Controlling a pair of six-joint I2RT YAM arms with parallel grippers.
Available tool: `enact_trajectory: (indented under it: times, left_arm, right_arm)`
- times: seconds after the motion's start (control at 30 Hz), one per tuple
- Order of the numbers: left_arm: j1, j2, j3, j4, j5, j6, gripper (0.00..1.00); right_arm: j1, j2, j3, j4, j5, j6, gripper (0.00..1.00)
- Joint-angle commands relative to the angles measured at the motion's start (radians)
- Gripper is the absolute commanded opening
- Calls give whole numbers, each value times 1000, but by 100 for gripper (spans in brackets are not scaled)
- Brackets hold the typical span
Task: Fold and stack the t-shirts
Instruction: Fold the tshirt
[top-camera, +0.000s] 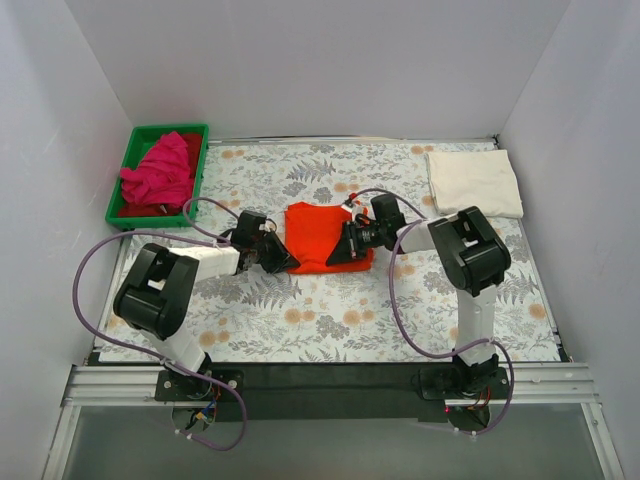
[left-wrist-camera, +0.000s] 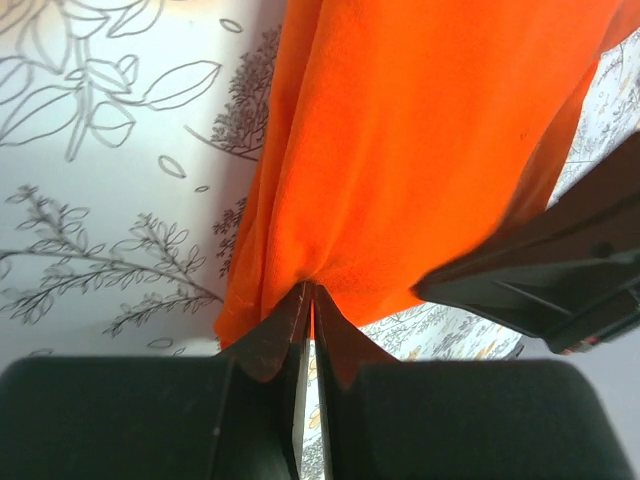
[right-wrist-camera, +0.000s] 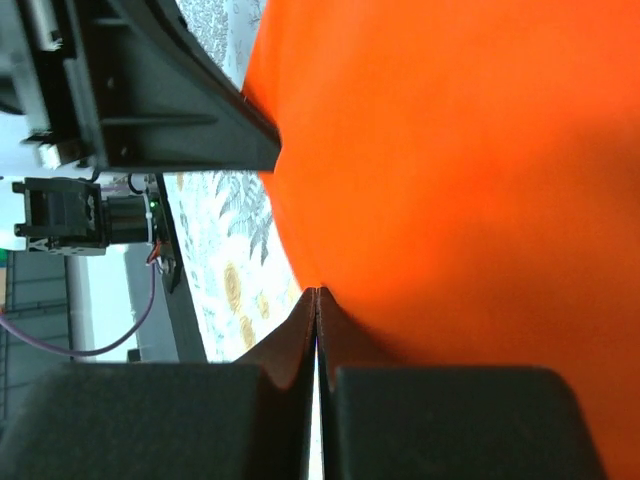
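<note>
The orange-red t-shirt (top-camera: 318, 235) lies partly folded in the middle of the floral cloth. My left gripper (top-camera: 286, 262) is at its near left corner, shut on a pinch of orange fabric (left-wrist-camera: 400, 150); a thin orange sliver shows between the jaws. My right gripper (top-camera: 341, 254) is at the middle of the near edge, its jaws pressed together on the shirt's hem (right-wrist-camera: 450, 170). A cream-white t-shirt (top-camera: 474, 182) lies folded at the back right. The magenta-pink t-shirt (top-camera: 160, 170) sits crumpled in the green tray (top-camera: 170, 130).
The grey floral-print cloth (top-camera: 330, 310) covers the table. White walls close in the left, back and right sides. The two grippers sit close together, and each shows in the other's wrist view: the right gripper (left-wrist-camera: 545, 280) and the left gripper (right-wrist-camera: 160, 110).
</note>
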Motion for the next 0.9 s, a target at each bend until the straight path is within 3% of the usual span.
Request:
enact_trajectory:
  times: [0.0, 0.13, 0.43, 0.63, 0.73, 0.77, 0.87]
  left_arm:
    - [16, -52, -20, -70, -82, 27, 8]
    - [16, -58, -18, -84, -96, 32, 8]
    - [16, -43, -25, -89, -105, 27, 8]
    - [13, -148, 17, -156, -114, 66, 14]
    - [-4, -226, 75, -219, -165, 135, 28]
    - [-16, -242, 99, -239, -204, 158, 38]
    - [-91, -277, 178, -300, -296, 253, 54]
  right_arm:
    - [-41, -122, -49, -15, 18, -35, 1]
    - [-93, -166, -127, -15, 18, -58, 1]
    - [-209, -85, -221, 27, 28, -115, 1]
    - [-207, -215, -236, 15, 45, -80, 1]
    - [-213, -362, -241, -54, 114, -67, 7]
    - [-212, -392, -238, -130, 164, -87, 9]
    - [-213, -490, -193, -299, 322, -136, 19]
